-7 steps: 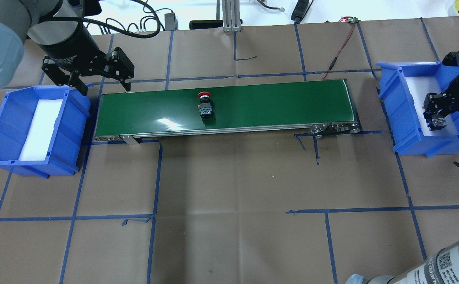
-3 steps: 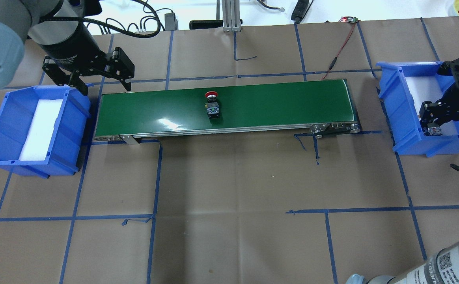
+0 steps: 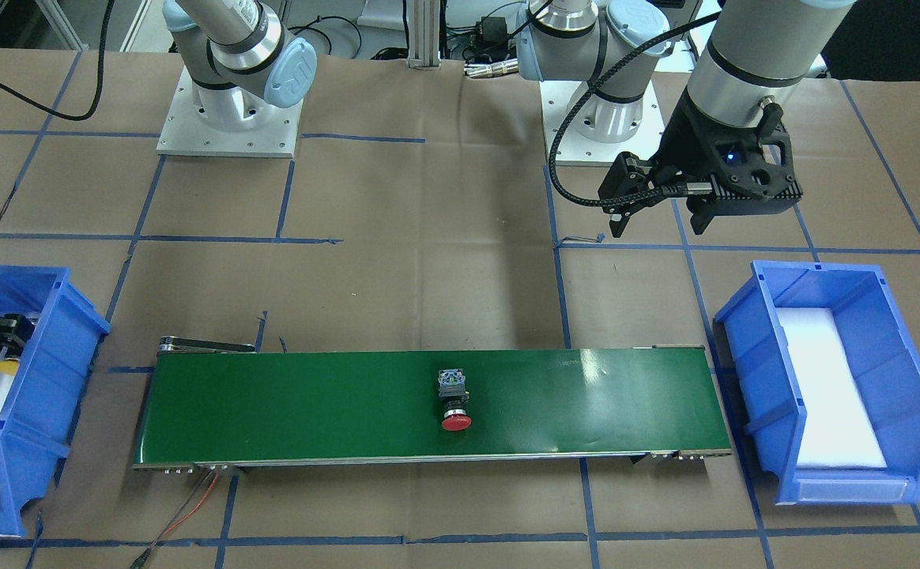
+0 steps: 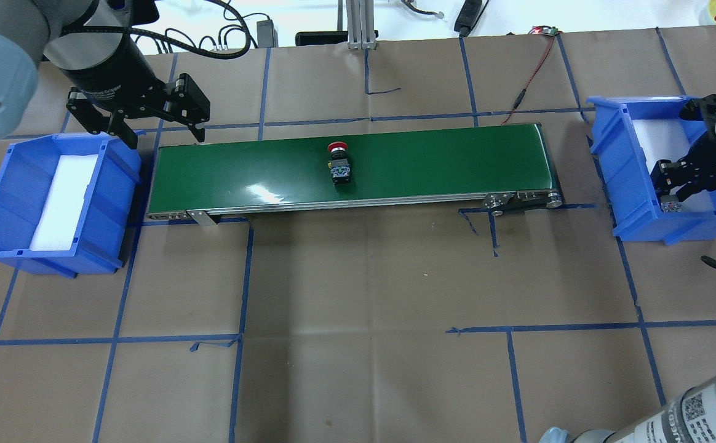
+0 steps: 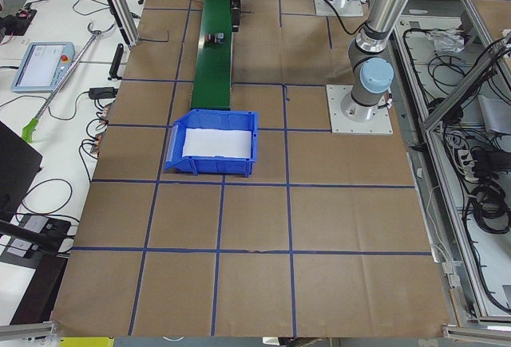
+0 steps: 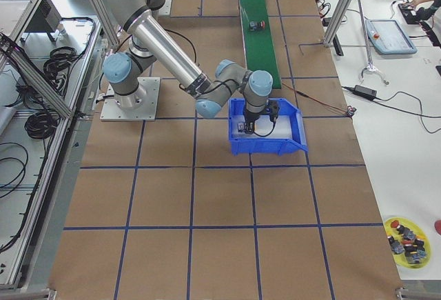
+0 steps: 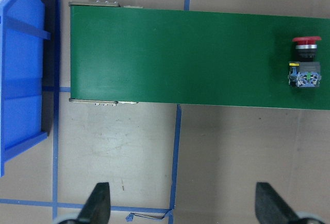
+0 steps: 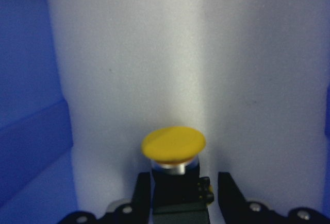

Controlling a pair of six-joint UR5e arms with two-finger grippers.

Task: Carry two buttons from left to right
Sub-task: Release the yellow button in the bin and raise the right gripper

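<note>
The red-capped button [image 4: 338,161] lies on its side near the middle of the green conveyor belt [image 4: 432,160]; it also shows in the front view [image 3: 454,399] and the left wrist view [image 7: 305,62]. My left gripper [image 4: 166,138] is open and empty, above the belt's left end beside the left blue bin [image 4: 1,184]. My right gripper [image 4: 672,197] is down inside the right blue bin [image 4: 616,160], opening to let go of the yellow-capped button [image 8: 174,144], its black body between the fingers just over the white foam. The yellow cap also shows in the front view [image 3: 7,366].
The left bin holds only a white foam pad [image 4: 63,200]. A red and black wire [image 4: 527,86] runs from the belt's far right end to the table's back edge. Blue tape lines cross the brown paper table cover.
The red button has travelled to the right along the belt. My right gripper has moved lower and nearer the bin's front wall with the yellow button. The left arm has not moved.
</note>
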